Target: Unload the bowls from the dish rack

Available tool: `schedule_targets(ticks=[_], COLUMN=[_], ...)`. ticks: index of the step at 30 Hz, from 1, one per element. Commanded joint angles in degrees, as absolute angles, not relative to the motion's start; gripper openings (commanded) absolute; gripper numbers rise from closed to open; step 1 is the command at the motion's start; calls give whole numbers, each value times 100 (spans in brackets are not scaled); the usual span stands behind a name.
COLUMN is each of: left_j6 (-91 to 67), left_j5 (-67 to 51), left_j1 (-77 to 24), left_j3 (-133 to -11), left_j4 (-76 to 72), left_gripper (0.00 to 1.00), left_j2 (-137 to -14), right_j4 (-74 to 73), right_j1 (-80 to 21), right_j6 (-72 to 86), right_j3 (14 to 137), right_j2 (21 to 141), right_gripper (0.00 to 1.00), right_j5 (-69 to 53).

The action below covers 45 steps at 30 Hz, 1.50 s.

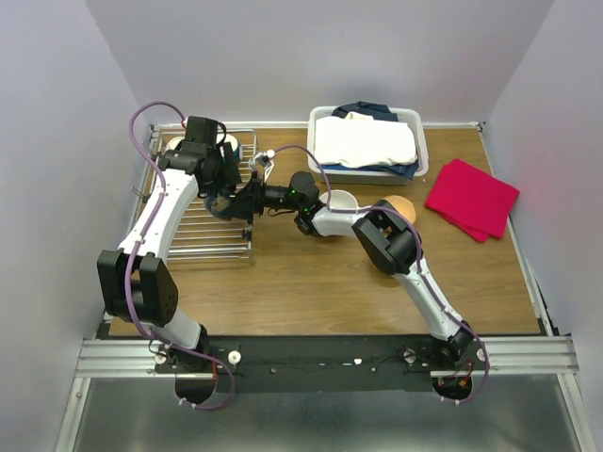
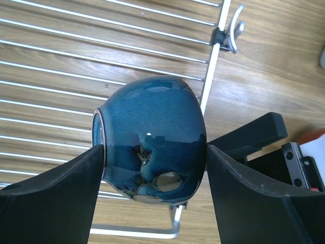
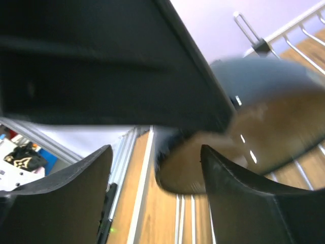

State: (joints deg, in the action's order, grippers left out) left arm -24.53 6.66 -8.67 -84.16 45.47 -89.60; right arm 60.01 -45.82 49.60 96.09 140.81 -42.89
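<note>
The silver wire dish rack lies at the table's left. My left gripper is over its right side, shut on a dark blue bowl; both fingers press the bowl's sides above the rack bars. My right gripper reaches in from the right, open and empty, right beside that bowl, which shows blurred in the right wrist view. A cream bowl sits at the rack's far end. A cream bowl and a tan bowl stand on the table.
A white plastic basket with folded clothes stands at the back centre. A red cloth lies at the right. The right arm's elbow is right over the tan bowl.
</note>
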Motion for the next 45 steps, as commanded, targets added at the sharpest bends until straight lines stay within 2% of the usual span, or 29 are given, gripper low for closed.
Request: schedule_targets(ticks=[1,2,5,6,9,10,12,16,17,19,20,23,30,38,45], left_j6=[-2882,-2926,-3023,-3032,-3024,-3006,-2971,-2848,-2822,-2708,-2672,-2505,-2058,-1670,-1661], left_j5=[282,238,150,141,193,211,246,448,509,694,747,905,1019,1292,1380], left_j1=[-923,-923,-923,-923,-923,-923,-923,-923,-923,-923,-923,-923,-923,-923,-923], left_j3=[-8324,-8306,-8297,-8306,-8376,-8437,-8499,-8744,-8789,-8911,-8947,-9044,-9009,-8439,-7955], left_j4=[4078,4043,4008,3999,4016,4025,4043,4122,4174,4201,4201,4140,3815,3507,3279], left_gripper=[21,21,21,21,22,23,29,51,62,74,85,99,99,99,99], left_j2=[-8491,-8482,-8420,-8403,-8332,-8289,-8244,-8060,-8016,-7867,-7814,-7594,-7137,-6873,-6847], right_j4=[6372,6389,6416,6407,6311,6293,6153,5837,5618,5345,5004,4319,1954,-892,-2407], right_j1=[-4641,-4641,-4641,-4641,-4641,-4641,-4632,-4632,-4641,-4623,-4623,-4623,-4623,-4623,-4623], right_j6=[4931,4931,4878,4861,4703,4598,4466,4062,3834,3587,3316,2789,1188,-455,-1150], right_j3=[9835,9835,9852,9844,9765,9712,9659,9449,9344,9238,9194,8992,8666,8446,8349], right_j2=[14238,14230,14177,14159,14010,13966,13799,13404,13316,13052,12965,12604,11664,10504,9712], right_gripper=[70,67,50,37,19,9,1,1,1,1,1,1,1,1,1], right_j5=[-4456,-4473,-4517,-4526,-4562,-4570,-4597,-4579,-4553,-4509,-4483,-4386,-3912,-2603,-1198])
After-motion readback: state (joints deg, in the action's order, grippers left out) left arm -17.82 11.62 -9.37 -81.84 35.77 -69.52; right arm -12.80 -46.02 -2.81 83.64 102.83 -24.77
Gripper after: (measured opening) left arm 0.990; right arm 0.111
